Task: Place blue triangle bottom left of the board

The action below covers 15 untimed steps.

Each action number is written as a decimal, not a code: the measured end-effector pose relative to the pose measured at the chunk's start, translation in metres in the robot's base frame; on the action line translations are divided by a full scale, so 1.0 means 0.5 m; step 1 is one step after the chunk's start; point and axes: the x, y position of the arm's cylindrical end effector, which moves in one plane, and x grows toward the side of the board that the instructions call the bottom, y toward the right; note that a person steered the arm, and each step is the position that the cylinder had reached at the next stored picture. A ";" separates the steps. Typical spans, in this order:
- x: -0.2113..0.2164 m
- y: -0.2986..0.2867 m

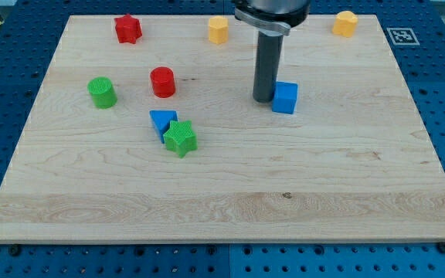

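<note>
The blue triangle (161,120) lies left of the board's middle, touching the green star (181,138) at its lower right. My tip (263,98) stands on the board well to the triangle's right, just left of the blue cube (285,98), touching or nearly touching it. The rod rises from the tip to the dark arm at the view's top.
A red cylinder (162,82) and a green cylinder (101,93) sit above and left of the triangle. A red star (127,29), a yellow block (219,30) and another yellow block (345,24) lie along the wooden board's (222,208) top edge.
</note>
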 end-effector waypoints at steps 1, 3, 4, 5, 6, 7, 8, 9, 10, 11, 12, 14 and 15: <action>0.004 0.040; 0.037 0.071; 0.037 0.116; 0.037 0.160; 0.063 0.208; 0.086 0.247; 0.087 0.283; 0.092 0.294; 0.085 0.262; 0.085 0.164; 0.083 0.095; 0.083 0.003; 0.083 -0.007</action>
